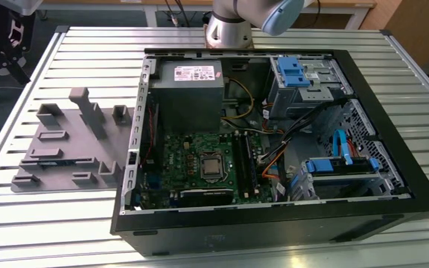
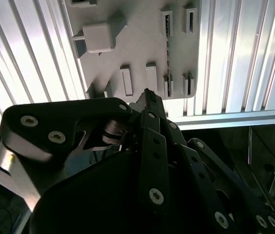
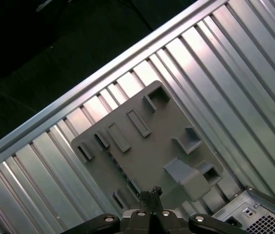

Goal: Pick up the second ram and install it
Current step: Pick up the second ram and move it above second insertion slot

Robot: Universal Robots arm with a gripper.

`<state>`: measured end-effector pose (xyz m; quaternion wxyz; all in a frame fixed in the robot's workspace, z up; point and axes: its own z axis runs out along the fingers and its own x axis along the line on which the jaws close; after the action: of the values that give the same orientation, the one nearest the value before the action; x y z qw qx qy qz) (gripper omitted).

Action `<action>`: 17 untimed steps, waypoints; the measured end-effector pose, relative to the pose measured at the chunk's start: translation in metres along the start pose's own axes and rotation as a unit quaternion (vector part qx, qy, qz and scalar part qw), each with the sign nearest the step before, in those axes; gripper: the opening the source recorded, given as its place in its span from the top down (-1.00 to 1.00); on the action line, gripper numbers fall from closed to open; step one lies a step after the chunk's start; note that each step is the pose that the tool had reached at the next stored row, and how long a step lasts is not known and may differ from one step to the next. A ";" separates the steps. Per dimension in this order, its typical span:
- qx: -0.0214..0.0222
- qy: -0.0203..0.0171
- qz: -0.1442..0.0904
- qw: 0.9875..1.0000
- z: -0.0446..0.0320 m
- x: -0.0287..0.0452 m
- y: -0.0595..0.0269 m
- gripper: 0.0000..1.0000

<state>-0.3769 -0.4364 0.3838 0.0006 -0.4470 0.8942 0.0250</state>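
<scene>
One ram stick (image 1: 58,162) is sitting edge-up in the grey holder (image 1: 80,146); the hand (image 2: 147,92) is hovering above, closed and empty, probably needing to open squarely across it.

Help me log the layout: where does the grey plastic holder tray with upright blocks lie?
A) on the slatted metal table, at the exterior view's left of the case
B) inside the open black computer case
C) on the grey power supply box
A: the grey plastic holder tray lies on the slatted metal table, outside the open black computer case.
</scene>
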 end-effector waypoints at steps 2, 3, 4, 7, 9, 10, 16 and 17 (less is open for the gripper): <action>0.000 0.000 -0.003 1.000 0.0000 0.0000 0.0000 0.79; 0.000 0.000 -0.004 1.000 0.0000 0.0000 0.0001 0.79; 0.000 0.000 -0.005 1.000 0.0000 0.0000 0.0000 0.79; 0.000 0.000 -0.009 1.000 0.0000 0.0000 0.0000 0.79; 0.000 0.001 -0.011 1.000 0.0000 0.0000 0.0000 0.79; 0.000 0.001 -0.012 1.000 0.0000 0.0000 0.0001 0.79; 0.000 0.001 -0.019 1.000 0.0000 0.0000 0.0001 0.79; 0.000 0.001 -0.020 1.000 0.0000 0.0000 0.0000 0.79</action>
<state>-0.3770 -0.4364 0.3838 0.0001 -0.4645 0.8852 0.0250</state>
